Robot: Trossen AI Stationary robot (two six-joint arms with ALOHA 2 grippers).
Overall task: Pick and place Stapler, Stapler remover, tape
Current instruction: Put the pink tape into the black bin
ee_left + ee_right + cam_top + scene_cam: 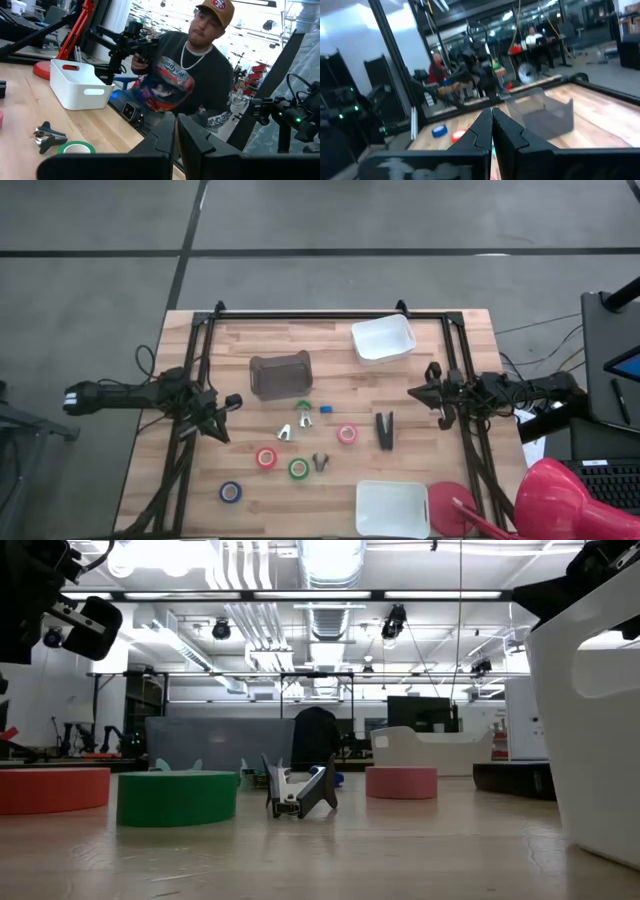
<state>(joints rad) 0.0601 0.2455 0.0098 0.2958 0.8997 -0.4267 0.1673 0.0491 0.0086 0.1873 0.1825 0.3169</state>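
A dark stapler (385,430) lies flat right of the table's centre. Stapler removers rest near the middle, one grey (285,431), one dark (320,462) and one green (304,406). The tape rolls lie flat: pink (347,434), red (266,457), green (298,469) and blue (230,492). My left gripper (228,404) hovers shut at the table's left edge, away from everything. My right gripper (418,392) hovers shut at the right edge, right of the stapler. The low view shows the red tape (55,790), green tape (178,798), a remover (300,790) and pink tape (401,781).
A dark open container (281,374) stands behind the middle objects. One white bin (384,338) sits at the far right and another white bin (392,507) at the near edge. A red round object (450,505) lies beside the near bin. A person (190,75) stands beyond the table.
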